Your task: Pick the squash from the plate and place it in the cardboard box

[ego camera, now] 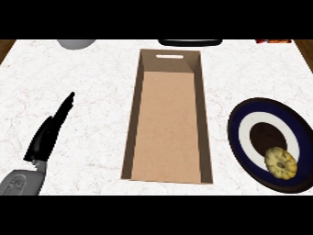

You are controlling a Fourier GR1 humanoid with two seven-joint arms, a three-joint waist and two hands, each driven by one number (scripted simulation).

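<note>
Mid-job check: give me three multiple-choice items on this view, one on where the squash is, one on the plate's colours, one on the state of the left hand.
1. Where is the squash?
A. In the cardboard box
B. On the plate
C. In the left hand

2. What colours does the plate show?
A. Dark blue rim, white ring, dark centre
B. Plain red
C. Green with yellow dots

3. How is the left hand?
A. Curled round the squash
B. Open, fingers straight, holding nothing
C. Inside the box

Answers: 1 B, the squash lies on the plate's near side, right of the cardboard box. 2 A, those rings are visible. 3 B, it is held straight left of the box.
</note>
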